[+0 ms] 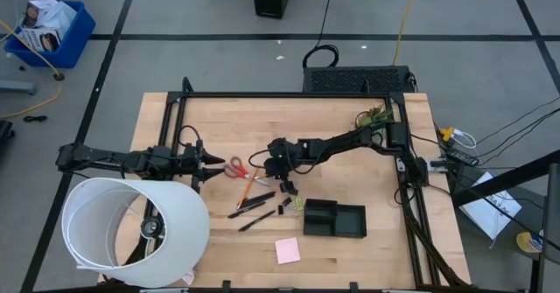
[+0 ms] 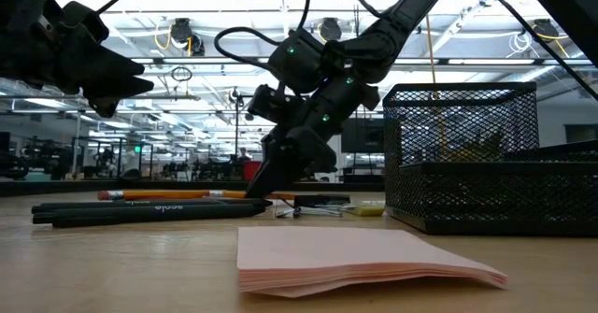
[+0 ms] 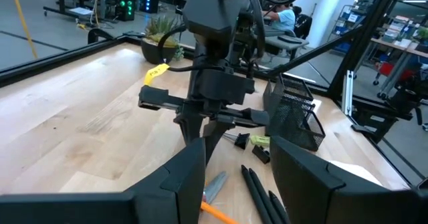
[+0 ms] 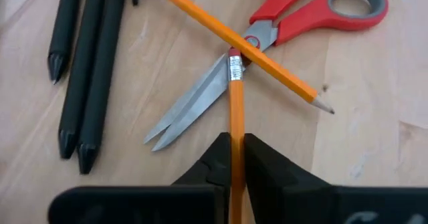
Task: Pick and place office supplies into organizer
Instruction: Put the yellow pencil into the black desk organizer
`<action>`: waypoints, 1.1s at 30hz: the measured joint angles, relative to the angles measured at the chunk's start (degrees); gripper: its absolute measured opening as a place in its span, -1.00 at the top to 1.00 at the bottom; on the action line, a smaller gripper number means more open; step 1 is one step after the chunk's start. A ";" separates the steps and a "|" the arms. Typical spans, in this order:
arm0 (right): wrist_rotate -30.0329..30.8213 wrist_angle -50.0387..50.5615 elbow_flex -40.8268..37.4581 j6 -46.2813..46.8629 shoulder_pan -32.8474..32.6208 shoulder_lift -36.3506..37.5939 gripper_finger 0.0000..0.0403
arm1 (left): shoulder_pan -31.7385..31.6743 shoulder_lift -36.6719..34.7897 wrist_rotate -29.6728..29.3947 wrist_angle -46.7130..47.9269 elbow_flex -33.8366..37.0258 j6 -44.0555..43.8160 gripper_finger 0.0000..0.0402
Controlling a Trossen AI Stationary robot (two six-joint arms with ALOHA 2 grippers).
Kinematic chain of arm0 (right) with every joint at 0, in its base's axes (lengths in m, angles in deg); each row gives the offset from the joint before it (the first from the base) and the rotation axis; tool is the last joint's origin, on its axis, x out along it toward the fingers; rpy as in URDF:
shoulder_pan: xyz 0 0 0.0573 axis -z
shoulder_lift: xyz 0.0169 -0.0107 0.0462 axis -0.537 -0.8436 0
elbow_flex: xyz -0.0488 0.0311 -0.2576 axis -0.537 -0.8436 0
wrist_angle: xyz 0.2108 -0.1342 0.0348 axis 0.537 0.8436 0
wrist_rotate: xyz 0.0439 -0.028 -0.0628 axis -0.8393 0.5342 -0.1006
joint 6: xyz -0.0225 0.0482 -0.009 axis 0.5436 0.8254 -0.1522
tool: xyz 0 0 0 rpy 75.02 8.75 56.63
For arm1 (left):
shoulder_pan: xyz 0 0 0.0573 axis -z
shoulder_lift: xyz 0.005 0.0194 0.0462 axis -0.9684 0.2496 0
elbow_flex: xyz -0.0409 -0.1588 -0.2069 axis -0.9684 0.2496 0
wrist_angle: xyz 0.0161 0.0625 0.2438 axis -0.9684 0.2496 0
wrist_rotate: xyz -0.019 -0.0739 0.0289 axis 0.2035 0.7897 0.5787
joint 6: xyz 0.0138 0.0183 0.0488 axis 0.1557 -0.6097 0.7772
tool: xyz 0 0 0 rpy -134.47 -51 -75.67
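I had the right gripper (image 4: 235, 150) with jaws pinched on a pencil (image 4: 235, 97) by the scissors (image 4: 267, 33), at ten o'clock from the organizer (image 1: 334, 219); left gripper (image 1: 210, 160) waited, jaws apart

Beyond my worktop (image 1: 219, 118) I see grey floor (image 1: 175, 13) with dark lines, a blue bin (image 1: 51, 29), and bright ceiling lights (image 2: 187, 19).
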 joint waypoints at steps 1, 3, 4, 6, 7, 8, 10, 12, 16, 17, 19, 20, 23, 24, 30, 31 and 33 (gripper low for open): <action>0.02 -0.25 0.00 0.62 0.00 0.00 0.85 | 0.00 0.01 0.00 0.01 0.00 0.00 0.15; 0.02 -1.43 0.00 2.21 -0.01 0.00 0.83 | 0.00 0.01 0.00 0.00 0.00 0.00 0.15; 0.00 -2.31 0.00 3.48 -0.05 0.00 0.82 | 0.02 0.00 0.00 -0.01 0.00 0.00 0.15; 0.00 -3.75 0.00 5.38 -0.21 0.00 0.84 | 0.00 0.01 -0.01 0.00 0.00 0.00 0.15; -0.01 -4.25 0.00 5.94 -0.31 0.00 0.85 | 0.00 0.01 -0.02 0.00 0.00 0.00 0.15; -0.02 -4.65 0.00 6.36 -0.37 0.00 0.87 | 0.00 0.02 -0.02 0.01 0.00 0.00 0.15; -0.05 -5.37 0.00 7.63 -0.50 0.10 0.90 | 0.00 0.02 -0.02 0.01 0.00 0.00 0.15; -0.04 -5.51 0.00 9.01 -0.73 0.36 0.90 | 0.02 0.01 -0.03 0.01 0.00 -0.06 0.15; -0.04 -5.44 -0.04 12.36 -1.18 1.64 0.86 | 0.01 0.01 -0.04 0.02 0.00 -0.18 0.15; -0.04 -5.90 -0.02 13.08 -1.39 2.03 0.85 | 0.00 0.02 -0.04 0.01 0.00 -0.15 0.15; -0.09 -6.03 -0.02 14.58 -1.94 2.78 0.86 | 0.00 0.02 -0.06 0.01 0.00 -0.17 0.15; -0.09 -6.36 -0.02 15.44 -2.17 3.17 0.87 | 0.01 0.07 -0.04 0.01 0.00 -0.15 0.15; -0.09 -7.17 -0.02 16.77 -3.14 4.24 0.90 | 0.00 0.09 -0.07 -0.04 0.00 -0.15 0.15; -0.10 -7.38 -0.02 16.83 -3.47 4.51 0.91 | 0.00 0.09 -0.07 -0.02 0.00 -0.15 0.15; -0.11 -9.19 -0.02 17.75 -6.06 6.62 0.87 | 0.00 0.11 -0.07 0.02 0.00 -0.17 0.15; -0.11 -9.83 0.00 17.91 -6.60 7.25 0.87 | 0.01 0.11 -0.09 -0.02 0.00 -0.17 0.15; -0.11 -9.85 0.00 17.92 -7.68 8.22 0.88 | 0.01 0.11 -0.07 0.03 0.00 -0.17 0.15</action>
